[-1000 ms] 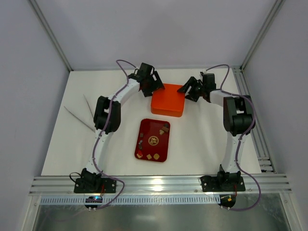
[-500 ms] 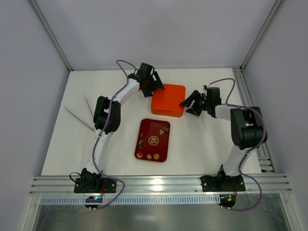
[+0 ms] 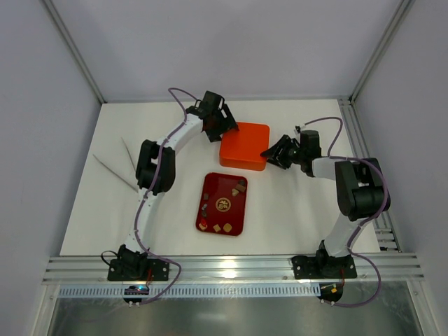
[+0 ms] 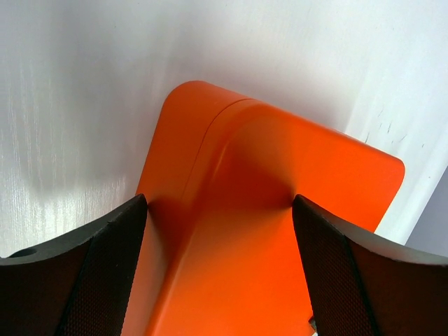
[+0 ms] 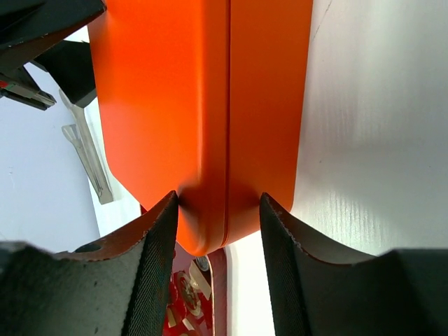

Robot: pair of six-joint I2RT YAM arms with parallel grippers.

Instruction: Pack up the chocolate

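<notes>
Chocolate (image 3: 224, 204): several small pcs, brown and tan, loose on dark red tray (image 3: 212, 187), mid tabletop (image 3: 301, 210), between the two arms. Round gold emblem near tray centre is printed on the tray; a couple of pcs at far R corner, rest along L side and near edge. Well apart from both grippers.

Orange box (image 3: 245, 145) just beyond tray, not touching it. Lid on; seam btwn lid and base clear in R wrist view.

L gripper (image 4: 218, 206) at box's far-L corner. Jaws wide apart, straddling that corner: one against the side wall or v. close, other over the lid top. Clamped on the corner, by the look of it.

R gripper (image 5: 218, 199) at box's near-R corner, low to tabletop. Jaws part-closed round the rounded corner, one on each face, both seemingly touching, so pinching the box by the look of it. How firm: can't tell.

Two thin pale tools (image 3: 115, 171) flat on tabletop at far L, beside L arm, well away from tray and box. Exact type too small to tell.
</notes>
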